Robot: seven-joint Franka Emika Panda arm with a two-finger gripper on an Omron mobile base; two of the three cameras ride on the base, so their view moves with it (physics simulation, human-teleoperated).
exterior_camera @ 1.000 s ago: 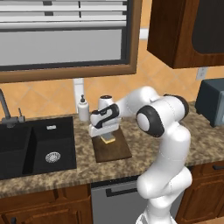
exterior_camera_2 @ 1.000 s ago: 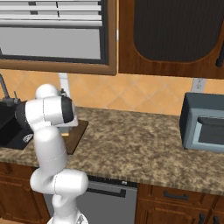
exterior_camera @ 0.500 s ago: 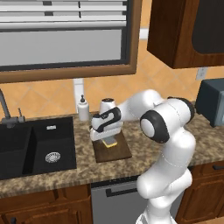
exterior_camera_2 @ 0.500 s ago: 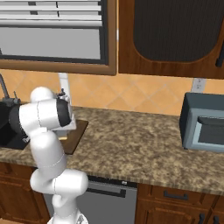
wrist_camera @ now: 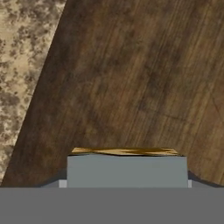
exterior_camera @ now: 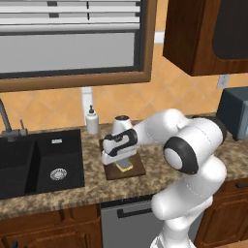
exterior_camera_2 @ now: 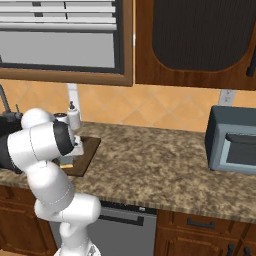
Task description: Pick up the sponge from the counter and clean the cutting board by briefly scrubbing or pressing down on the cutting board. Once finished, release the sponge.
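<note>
One second on, we see the end effector (exterior_camera: 124,167) lower, pinching the sponge (exterior_camera: 125,167) against the cutting board (exterior_camera: 136,168) on the countertop (exterior_camera: 72,186); scrubbing contact likely made.

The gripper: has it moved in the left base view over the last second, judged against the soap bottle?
Yes. The gripper, holding the sponge, has come down and toward the front edge of the cutting board, farther from the soap bottle.

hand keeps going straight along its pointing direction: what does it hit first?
The cutting board. The hand points down at it with the sponge between its fingers, so the sponge face probably meets the wood first; the remaining gap is unclear.
</note>
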